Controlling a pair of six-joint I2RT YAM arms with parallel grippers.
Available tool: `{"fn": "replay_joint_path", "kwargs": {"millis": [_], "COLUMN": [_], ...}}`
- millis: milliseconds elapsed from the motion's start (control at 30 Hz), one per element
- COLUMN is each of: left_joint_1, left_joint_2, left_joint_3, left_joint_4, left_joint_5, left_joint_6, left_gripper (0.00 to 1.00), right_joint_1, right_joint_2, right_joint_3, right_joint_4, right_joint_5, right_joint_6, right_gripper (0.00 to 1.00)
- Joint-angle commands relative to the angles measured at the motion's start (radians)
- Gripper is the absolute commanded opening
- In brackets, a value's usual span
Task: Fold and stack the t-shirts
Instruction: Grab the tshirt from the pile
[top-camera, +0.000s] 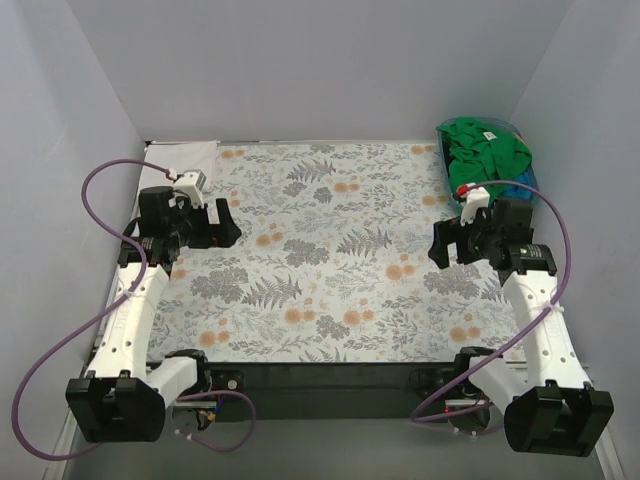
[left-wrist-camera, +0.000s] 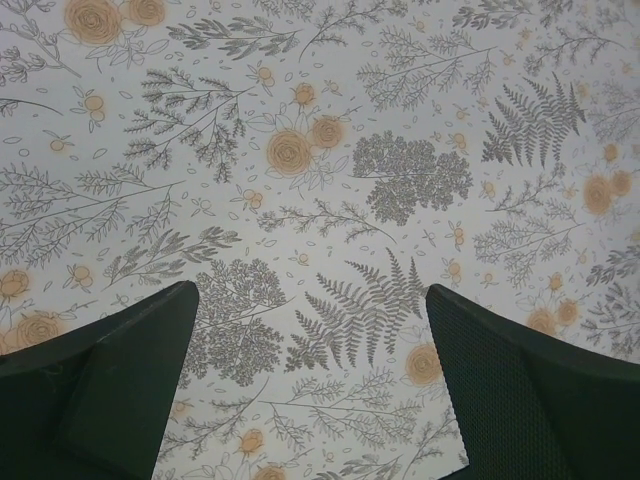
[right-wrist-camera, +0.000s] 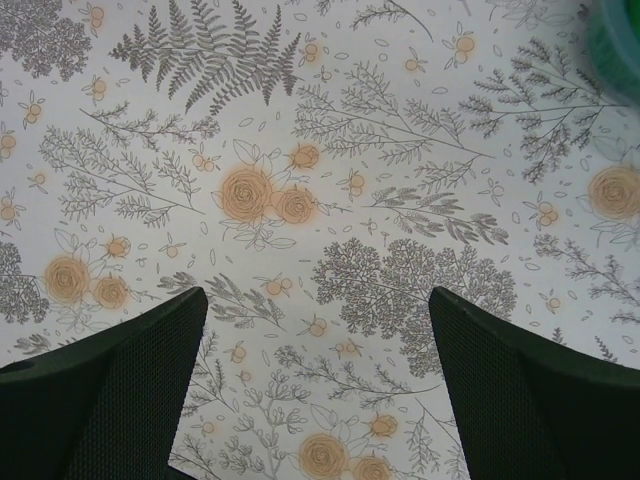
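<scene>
Black fingers (left-wrist-camera: 120, 390) of the left gripper (top-camera: 232, 222) are standing wide apart over the floral table covering (top-camera: 330, 250) at the left of the top view, holding nothing. At the right of that view, the right gripper (top-camera: 440, 245) is hovering likewise, jaws spread wide and gripping nothing. Green t-shirts (top-camera: 485, 150) are lying in a crumpled heap in the upper right corner, just beyond the right gripper.
</scene>
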Motion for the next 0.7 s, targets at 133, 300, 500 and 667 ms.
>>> {"fn": "replay_joint_path", "kwargs": {"millis": [133,300,500,667], "left_joint_1": [0.002,0.002,0.002,0.002], "left_joint_2": [0.093,0.147,0.175,0.163], "left_joint_3": [0.166,0.220,0.181,0.158], "left_joint_4": [0.025,0.009,0.000,-0.021], "left_joint_5": [-0.010,0.065,0.131,0.127], "left_joint_6": [-0.135,-0.126,-0.118,-0.092], "left_gripper": [0.98,0.98,0.98,0.98], "right_joint_1": [-0.005,-0.031,-0.103,-0.128], "right_joint_2": [0.219,0.462,0.778,1.013], "right_joint_3": [0.436,0.696,1.020,1.160], "right_joint_4": [-0.018,-0.003,0.005,0.045], "right_joint_5": [0.006,0.049,0.085,0.132], "right_joint_6": [-0.032,-0.080,-0.069,-0.058], "right_gripper": [0.98,0.98,0.98,0.98]}}
